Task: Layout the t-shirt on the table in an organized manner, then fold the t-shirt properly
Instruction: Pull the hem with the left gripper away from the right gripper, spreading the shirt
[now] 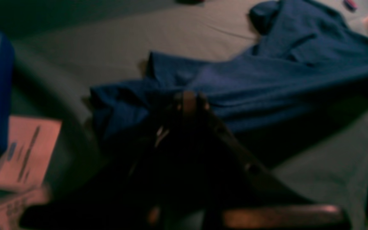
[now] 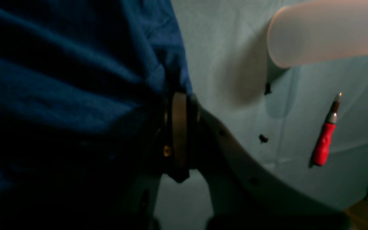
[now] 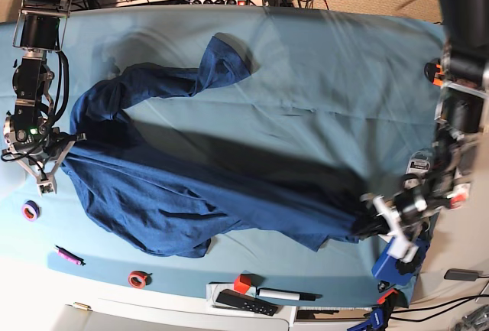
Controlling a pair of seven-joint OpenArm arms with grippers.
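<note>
Soft, heathered navy fabric bunches between the closed fingers of the left gripper (image 1: 188,99), which pinches one end of the t-shirt (image 3: 191,186) near the table's (image 3: 321,63) front corner. The rumpled garment stretches in long folds across the smooth teal cloth to the opposite side, where the right gripper (image 2: 180,95) clamps shut on another edge. A twisted sleeve trails toward the far edge. A red-handled screwdriver (image 2: 326,137) lies apart from the shirt.
</note>
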